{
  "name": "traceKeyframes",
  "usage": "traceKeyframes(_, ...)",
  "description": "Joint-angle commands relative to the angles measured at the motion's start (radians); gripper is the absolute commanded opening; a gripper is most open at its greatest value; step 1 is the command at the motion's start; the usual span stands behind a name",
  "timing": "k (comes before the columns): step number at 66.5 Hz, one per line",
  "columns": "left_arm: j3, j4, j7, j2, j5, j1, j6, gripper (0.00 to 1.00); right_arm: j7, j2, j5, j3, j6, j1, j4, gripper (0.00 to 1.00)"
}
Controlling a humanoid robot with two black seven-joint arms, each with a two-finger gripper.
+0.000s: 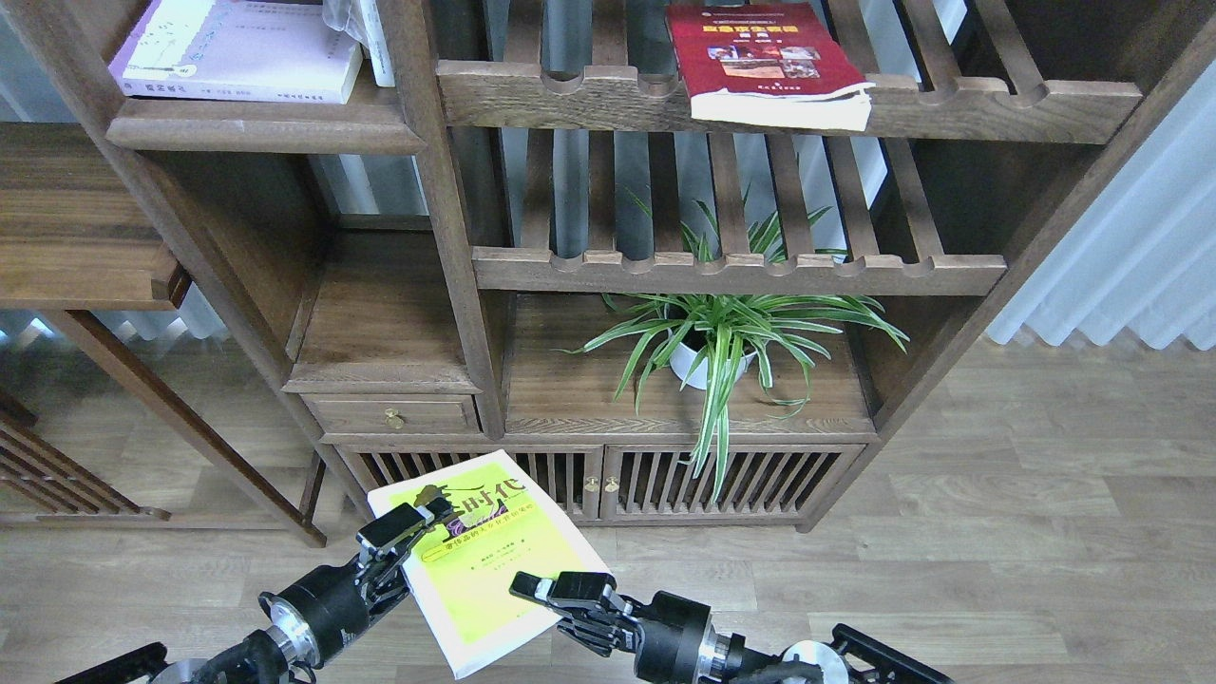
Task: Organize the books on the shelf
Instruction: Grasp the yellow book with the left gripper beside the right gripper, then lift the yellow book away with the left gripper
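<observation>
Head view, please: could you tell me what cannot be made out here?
- Lilac-white book: cut off by the top edge.
- Small print on the yellow-green book: too small; left gripper covers part of the title.
- Right gripper: fingers dark, grip unclear.
- Plant pot: mostly hidden by leaves.

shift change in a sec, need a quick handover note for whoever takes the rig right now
Left gripper: shut on the yellow-green book, gripping its upper left corner.
Right gripper: at the book's lower right edge; I cannot tell whether it grips or only supports it.
The yellow-green book is held low in front of the cabinet, tilted, cover up.
Lilac-white book: lying flat on the solid shelf, upper left.
Dark red book: lying flat on the slatted rack, upper right, overhanging the front rail.
Done: one book on the shelf.
Left: bring up the held book, then probably move the red one.
</observation>
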State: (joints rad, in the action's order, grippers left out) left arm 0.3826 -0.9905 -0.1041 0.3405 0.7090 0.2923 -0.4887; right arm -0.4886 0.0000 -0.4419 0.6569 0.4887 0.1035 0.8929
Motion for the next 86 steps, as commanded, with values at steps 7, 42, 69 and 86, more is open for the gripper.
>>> traceKeyframes(7, -0.054, 0.021, 0.007, -0.006, 0.035, 0.031, 0.000, 0.07, 0.000, 0.000, 0.002, 0.000, 0.000, -0.004, 0.001, 0.07)
traceKeyframes(42, -0.096, 0.021, 0.011, 0.040, 0.029, 0.042, 0.000, 0.02, 0.000, 0.000, 0.025, 0.009, 0.000, 0.019, -0.014, 0.59)
traceKeyframes(69, -0.113, 0.052, 0.007, 0.291, -0.028, 0.045, 0.000, 0.03, 0.000, 0.000, 0.055, 0.113, 0.000, 0.051, -0.089, 0.99)
traceKeyframes(86, -0.116, -0.106, 0.041, 0.661, -0.082, 0.168, 0.000, 0.03, 0.000, 0.000, 0.055, 0.127, 0.000, 0.061, -0.088, 0.99)
